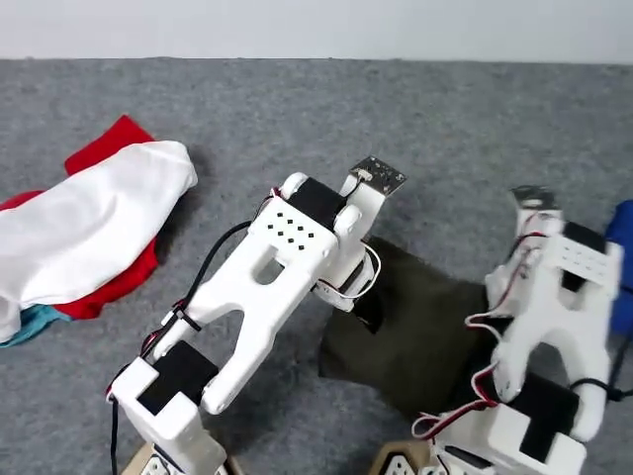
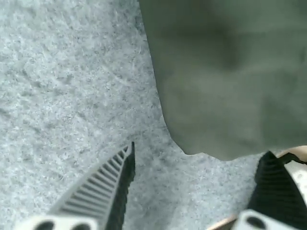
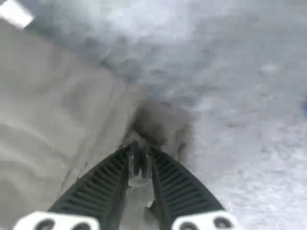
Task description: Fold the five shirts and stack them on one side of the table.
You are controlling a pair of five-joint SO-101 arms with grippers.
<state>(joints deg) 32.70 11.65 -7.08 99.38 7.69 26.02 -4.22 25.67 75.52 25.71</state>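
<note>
A dark olive shirt [image 1: 420,336] lies mostly flat on the grey table between my two arms. My left gripper [image 2: 199,152] is open just above the table, its fingers either side of a corner of the olive shirt [image 2: 225,72] without touching it. My right gripper [image 3: 139,155] is shut on the edge of the olive shirt [image 3: 53,115], with a fold of cloth pinched between its fingertips. At the far left, a white shirt [image 1: 89,228] rests on a red shirt [image 1: 114,143] and a teal shirt [image 1: 35,322]. A blue shirt [image 1: 621,262] lies at the right edge.
The grey carpet-like table top [image 1: 297,119] stretches open behind both arms. The left arm [image 1: 262,287] leans over the olive shirt's left side, and the right arm [image 1: 554,297] stands between the olive and blue shirts.
</note>
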